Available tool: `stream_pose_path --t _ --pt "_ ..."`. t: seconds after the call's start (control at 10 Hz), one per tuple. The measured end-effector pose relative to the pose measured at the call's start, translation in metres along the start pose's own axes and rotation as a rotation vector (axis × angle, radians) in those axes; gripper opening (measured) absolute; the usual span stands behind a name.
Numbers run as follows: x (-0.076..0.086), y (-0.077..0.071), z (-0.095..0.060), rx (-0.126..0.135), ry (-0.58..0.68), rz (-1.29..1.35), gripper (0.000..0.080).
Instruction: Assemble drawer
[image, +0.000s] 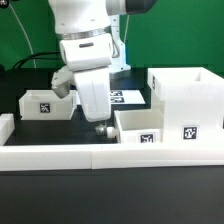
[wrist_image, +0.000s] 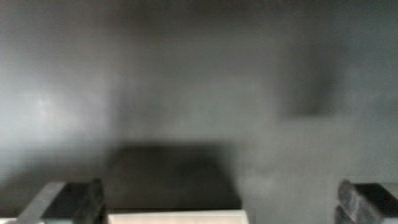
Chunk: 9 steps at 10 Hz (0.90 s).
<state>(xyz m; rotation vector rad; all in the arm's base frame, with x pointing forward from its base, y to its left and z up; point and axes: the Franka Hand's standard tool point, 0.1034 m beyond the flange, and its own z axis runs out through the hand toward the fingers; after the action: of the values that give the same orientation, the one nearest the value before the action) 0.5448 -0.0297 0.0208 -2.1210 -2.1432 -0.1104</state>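
End effector (image: 100, 128) hangs over the worktop (image: 60, 195), jaws spread and empty, between far tray (image: 45, 103) and near tray (image: 135, 128), shell (image: 188, 98) just beside; plastic looks light, stiff, slick, so I would pinch one thin wall

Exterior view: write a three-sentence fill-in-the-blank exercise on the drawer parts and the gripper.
The large shell stands at the exterior view's ____ side.
The gripper hangs between the tray nearer the shell and the other tray; in the wrist view its jaws stand ____.
Shell and trays each carry a square black-and-white ____.
Missing words: right; open; tag.
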Motion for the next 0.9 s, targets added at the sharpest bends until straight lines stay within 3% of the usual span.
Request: stream_pose_path --t 0.4,0.9 --pt "0.029 0.003 0.002 0.006 0.006 0.064 0.0648" --pt "0.051 0.007 0.003 0.007 0.010 0.107 0.0648"
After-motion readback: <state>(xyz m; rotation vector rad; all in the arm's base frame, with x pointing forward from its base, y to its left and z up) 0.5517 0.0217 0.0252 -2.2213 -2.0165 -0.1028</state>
